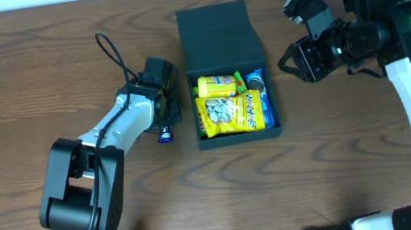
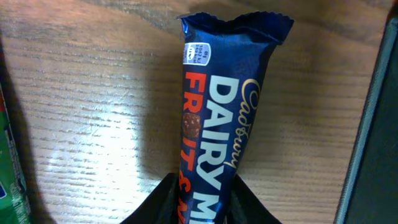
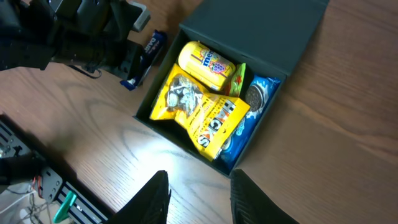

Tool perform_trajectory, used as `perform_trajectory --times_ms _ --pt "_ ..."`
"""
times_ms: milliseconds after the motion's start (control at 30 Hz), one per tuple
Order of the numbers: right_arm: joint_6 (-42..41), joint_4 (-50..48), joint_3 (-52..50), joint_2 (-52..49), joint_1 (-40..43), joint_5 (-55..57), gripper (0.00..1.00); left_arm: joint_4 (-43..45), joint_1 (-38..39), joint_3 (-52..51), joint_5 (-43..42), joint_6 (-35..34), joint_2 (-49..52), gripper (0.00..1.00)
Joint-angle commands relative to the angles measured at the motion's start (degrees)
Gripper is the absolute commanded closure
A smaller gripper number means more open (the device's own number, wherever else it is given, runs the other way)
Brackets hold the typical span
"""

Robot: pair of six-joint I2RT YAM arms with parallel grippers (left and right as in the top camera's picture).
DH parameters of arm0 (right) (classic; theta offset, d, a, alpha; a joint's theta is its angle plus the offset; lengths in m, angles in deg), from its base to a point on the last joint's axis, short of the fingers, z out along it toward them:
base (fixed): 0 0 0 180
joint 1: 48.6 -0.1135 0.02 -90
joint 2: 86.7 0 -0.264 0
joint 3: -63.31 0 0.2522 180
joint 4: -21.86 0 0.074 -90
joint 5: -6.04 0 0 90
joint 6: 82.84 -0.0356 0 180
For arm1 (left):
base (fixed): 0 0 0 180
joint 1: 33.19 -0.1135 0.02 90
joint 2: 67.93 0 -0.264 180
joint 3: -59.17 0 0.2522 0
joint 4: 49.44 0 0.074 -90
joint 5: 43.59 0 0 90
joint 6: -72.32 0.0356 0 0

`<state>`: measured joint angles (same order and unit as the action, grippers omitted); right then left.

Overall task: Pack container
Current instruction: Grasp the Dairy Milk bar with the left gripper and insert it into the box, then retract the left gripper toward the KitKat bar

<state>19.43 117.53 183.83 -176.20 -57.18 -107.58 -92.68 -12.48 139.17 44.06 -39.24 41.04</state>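
the left tool (image 2: 202,202) is clenched on a chocolate bar (image 2: 224,112). its two dark fingers (image 2: 155,202) press the wrapper from either side at the near end. the bar is a dark blue cadbury dairy milk packet with white and orange lettering, and its crimped far end points away from the wrist camera. whether the bar rests flat on the worktop (image 1: 34,59) or is raised a little off it is hard to say from this close view.

from overhead, the left tool and the bar sit just beside the left wall of the container (image 1: 220,35), near its front corner. the container is a dark green box in the middle of the wooden worktop. its flap lid lies open, folded back on the far side.

a yellow m&m's bag (image 1: 217,86) lies inside along the far edge. a larger yellow snack packet (image 1: 230,114) lies in front of it, partly over a blue oreo packet (image 1: 261,94) against the right wall. a thin green packet (image 1: 239,83) shows between the m&m's bag and the oreo packet.

the right tool (image 3: 199,199) is released, with its fingers (image 3: 152,199) parted and nothing between them. it hangs above the worktop to the right of the container, apart from it, with the open box in its camera's view.
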Motion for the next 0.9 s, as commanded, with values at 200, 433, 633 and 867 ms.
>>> perform_trajectory --times_ms 200,433,633,867 --pt "-3.8 -1.5 -0.3 8.0 11.1 1.2 0.60 -9.0 6.1 11.6 0.3 -0.6 -19.3 0.94" --pt "-5.6 1.7 -0.3 8.3 14.6 1.1 0.62 5.3 26.8 11.5 5.7 -20.7 -12.0 0.94" --pt "-5.6 2.5 -0.3 8.3 14.6 1.1 0.62 11.8 26.9 11.5 0.1 -30.9 -2.3 0.95" --pt "-5.6 2.5 -0.3 8.3 14.6 1.1 0.60 11.6 26.6 13.0 -3.5 -24.0 -2.7 0.28"
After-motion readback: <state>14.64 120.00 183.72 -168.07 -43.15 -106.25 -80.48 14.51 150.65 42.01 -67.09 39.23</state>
